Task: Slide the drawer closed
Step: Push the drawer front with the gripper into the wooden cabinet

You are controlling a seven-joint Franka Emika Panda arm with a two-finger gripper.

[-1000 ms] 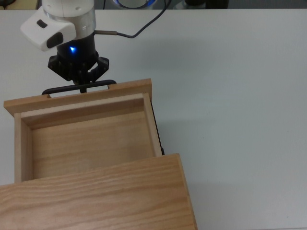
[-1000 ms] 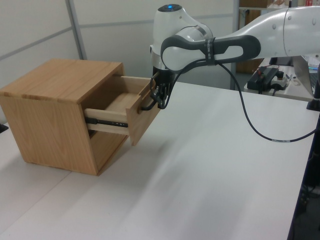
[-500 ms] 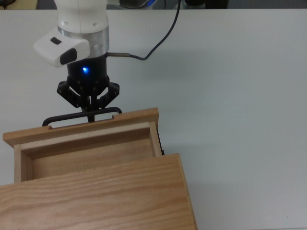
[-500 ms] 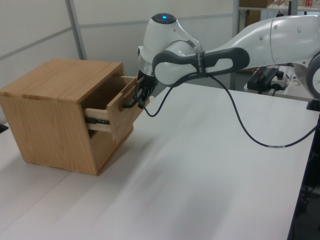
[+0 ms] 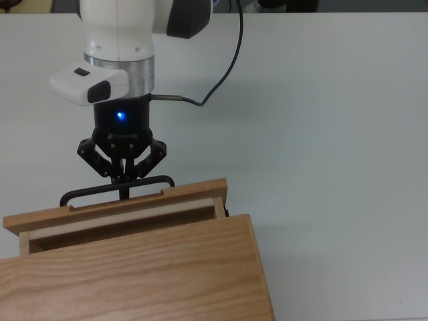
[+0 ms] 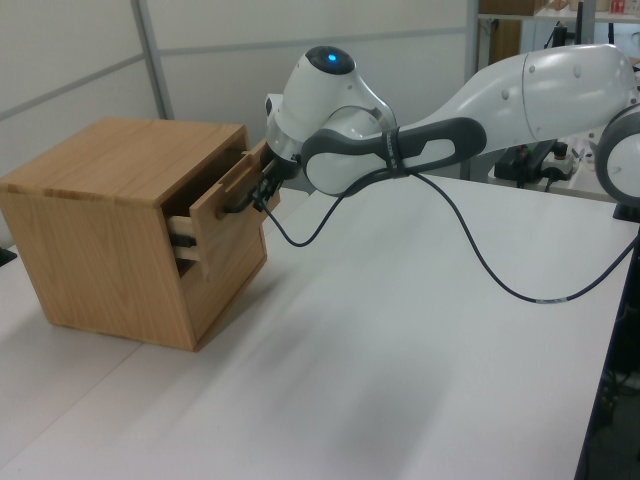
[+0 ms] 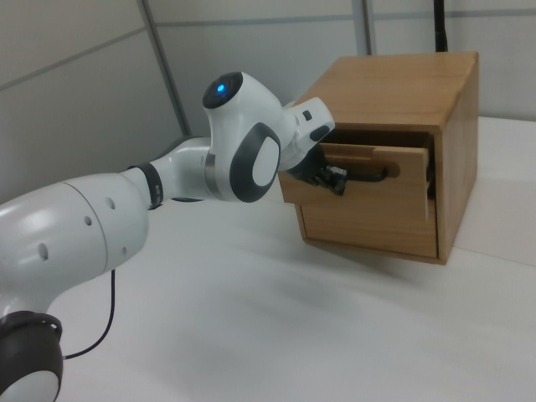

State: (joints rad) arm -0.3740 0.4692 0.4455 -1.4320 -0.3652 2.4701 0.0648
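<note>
1. Drawer [image 5: 114,210]: light grained wood, thin walls; sticks slightly out of cabinet [image 6: 110,215]; inside mostly hidden under cabinet top.
2. Handle [image 5: 117,189]: thin black metal bar.
3. Gripper [image 5: 123,179]: black fingers clamped on handle.
4. Table [image 5: 321,134]: matte white.

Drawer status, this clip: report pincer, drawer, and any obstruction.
Pincer shut on thin black metal bar handle. Shallow light-wood drawer nearly in, narrow strip showing beyond flat grained wooden cabinet top. Nothing visible blocking it.
</note>
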